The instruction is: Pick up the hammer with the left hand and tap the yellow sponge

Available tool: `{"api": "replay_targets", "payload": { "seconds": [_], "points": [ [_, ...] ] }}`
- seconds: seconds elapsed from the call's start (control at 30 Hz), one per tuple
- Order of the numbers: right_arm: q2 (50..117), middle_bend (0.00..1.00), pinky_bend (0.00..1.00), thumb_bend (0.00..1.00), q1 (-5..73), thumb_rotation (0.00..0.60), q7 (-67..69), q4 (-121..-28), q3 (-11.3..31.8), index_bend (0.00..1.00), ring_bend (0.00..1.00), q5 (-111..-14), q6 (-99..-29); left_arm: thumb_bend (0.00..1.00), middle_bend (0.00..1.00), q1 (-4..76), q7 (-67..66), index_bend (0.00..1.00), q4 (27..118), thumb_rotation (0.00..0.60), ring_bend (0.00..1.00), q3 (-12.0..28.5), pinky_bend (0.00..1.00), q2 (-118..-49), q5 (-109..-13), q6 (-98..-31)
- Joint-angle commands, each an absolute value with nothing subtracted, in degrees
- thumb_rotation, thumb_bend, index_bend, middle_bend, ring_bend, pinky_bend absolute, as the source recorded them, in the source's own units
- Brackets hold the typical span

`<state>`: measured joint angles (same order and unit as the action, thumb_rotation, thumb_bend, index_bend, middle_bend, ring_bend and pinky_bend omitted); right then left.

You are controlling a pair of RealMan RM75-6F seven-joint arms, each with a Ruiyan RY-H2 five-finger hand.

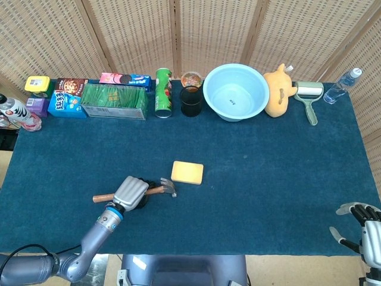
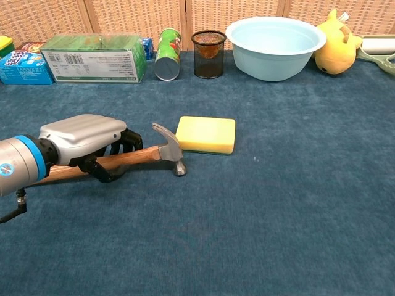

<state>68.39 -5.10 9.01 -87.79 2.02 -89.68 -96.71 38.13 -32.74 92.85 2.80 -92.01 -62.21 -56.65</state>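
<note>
Hammer (image 2: 162, 150) handle's middle under left hand (image 2: 86, 140) fingers (image 2: 103, 173).

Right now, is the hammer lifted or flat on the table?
Partly lifted: the left hand grips the hammer; its head end tilts upward.
</note>
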Motion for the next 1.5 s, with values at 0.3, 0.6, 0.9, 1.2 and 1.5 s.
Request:
{"api": "replay_targets", "payload": {
  "seconds": [0.3,0.6,0.9,1.2,1.5],
  "points": [
    [68.22,0.41,0.25,0.22,-4.9,0.6,9.15,-88.42,2.5,0.46,0.33,-89.23,-96.12,0.82,0.51,38.14,-28.01,0.46,96.74,0.6,0.55,3.78,0.66,-88.63,-63.02,-55.92],
    [68.22,0.41,0.25,0.22,-5.46,0.6,9.13,-88.72,2.49,0.46,0.33,-88.73,-96.24,0.84,0.51,38.16,-19.31,0.46,100.77,0.6,0.55,4.24,0.64,-82.15,-65.24,-52.34],
    [68.05,0.41,0.25,0.22,-5.05,0.6,8.15,-89.62,2.66,0.46,0.33,-88.94,-95.58,0.84,0.51,35.5,-7.02,0.46,103.18,0.6,0.56,4.47,0.66,-76.47,-72.24,-54.33],
    [68.48,0.41,0.25,0.22,-4.58,0.6,7.08,-89.94,2.7,0.46,0.33,-89.52,-95.14,0.84,0.51,33.07,2.58,0.46,106.66,0.6,0.58,4.62,0.68,-69.82,-75.5,-56.27],
    [68.46,0.41,0.25,0.22,-4.01,0.6,6.56,-90.79,2.41,0.46,0.33,-90.16,-94.21,0.86,0.53,35.34,0.22,0.46,109.93,0.6,0.61,7.56,0.71,-61.13,-70.2,-53.28]
  ]
}}
